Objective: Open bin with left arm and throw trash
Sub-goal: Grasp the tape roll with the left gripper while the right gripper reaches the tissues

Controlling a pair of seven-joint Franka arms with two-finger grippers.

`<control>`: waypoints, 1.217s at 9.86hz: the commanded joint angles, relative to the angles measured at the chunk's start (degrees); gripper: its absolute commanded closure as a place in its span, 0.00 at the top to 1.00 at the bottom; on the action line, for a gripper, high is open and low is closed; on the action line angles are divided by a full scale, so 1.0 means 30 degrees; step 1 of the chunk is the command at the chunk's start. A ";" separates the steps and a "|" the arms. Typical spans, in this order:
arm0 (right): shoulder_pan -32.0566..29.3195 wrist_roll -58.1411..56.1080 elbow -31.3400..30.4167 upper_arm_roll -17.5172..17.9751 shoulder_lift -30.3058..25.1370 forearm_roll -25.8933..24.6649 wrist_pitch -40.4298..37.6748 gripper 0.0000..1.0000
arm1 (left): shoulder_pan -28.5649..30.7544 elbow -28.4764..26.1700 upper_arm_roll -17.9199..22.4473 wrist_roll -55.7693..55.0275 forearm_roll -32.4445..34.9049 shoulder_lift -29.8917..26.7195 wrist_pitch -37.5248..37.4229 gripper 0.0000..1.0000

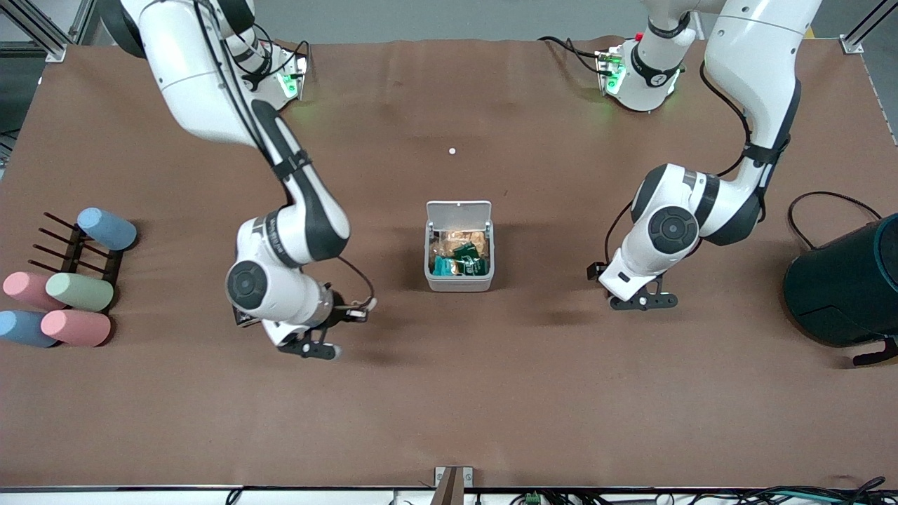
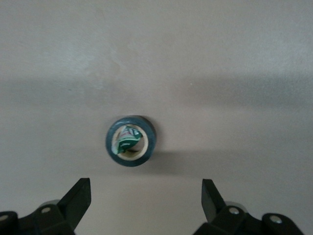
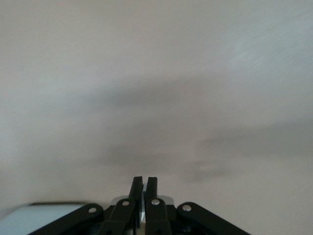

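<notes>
Here, left gripper (image 2: 146,198) spread wide over a dark round ring (image 2: 130,141) on the table (image 1: 449,393), right gripper (image 3: 144,191) pressed together over bare table, bin (image 1: 459,282) seen mid-table between both arms, lid (image 1: 459,211) raised, packets (image 1: 459,254) inside.

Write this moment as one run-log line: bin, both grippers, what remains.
bin: lid up, wrappers inside | left gripper: open over dark ring on table | right gripper: shut, over bare table | remaining: ring not yet binned
</notes>
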 commanded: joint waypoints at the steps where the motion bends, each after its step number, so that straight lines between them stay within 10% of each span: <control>1: 0.1095 0.1607 -0.0475 0.0230 -0.0998 0.0205 -0.0239 0.00 | 0.0818 -0.1407 -0.0102 0.0007 0.2005 -0.0320 0.2166 1.00; 7: 0.4614 0.5009 -0.0095 0.0083 -0.1380 -0.0059 0.0960 0.08 | 0.1733 -0.1790 -0.0248 -0.0315 0.3074 0.0591 0.4283 1.00; 8: 0.4705 0.5038 -0.0095 0.0084 -0.1351 -0.0059 0.0991 0.54 | 0.1733 -0.1703 -0.0278 -0.0315 0.3044 0.0591 0.4283 1.00; 9: 0.4647 0.5038 -0.0095 0.0084 -0.1351 -0.0059 0.0992 0.78 | 0.1733 -0.1586 -0.0278 -0.0257 0.3044 0.0620 0.4283 1.00; 12: 0.4442 0.4804 -0.0124 -0.0033 -0.1380 -0.0117 0.0933 0.94 | 0.1938 -0.0766 -0.0336 -0.0402 0.2899 0.1556 0.4606 1.00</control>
